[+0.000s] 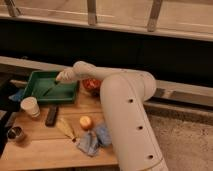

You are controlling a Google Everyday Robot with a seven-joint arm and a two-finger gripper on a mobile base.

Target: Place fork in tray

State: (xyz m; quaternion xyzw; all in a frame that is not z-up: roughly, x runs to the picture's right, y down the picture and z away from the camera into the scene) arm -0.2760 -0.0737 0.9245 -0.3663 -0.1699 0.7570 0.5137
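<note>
Paper cup (30, 106); black bar (51, 115) — blue cloth (95, 138)

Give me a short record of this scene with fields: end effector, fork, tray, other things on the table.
end effector: at the arm's tip, over the tray's right part
fork: slim, lying slanted inside the tray, just below the end effector
tray: green, at the table's back left
bowl: red, right of the tray
cup: in front of the tray
black bar: beside the cup
cloth: blue, near the front edge

tool (59, 78): over tray's right part
fork (50, 89): in tray (35, 94), below tool
tray: desk (45, 145) rear left
bowl (91, 84): right of tray
cup (30, 106): before tray
</note>
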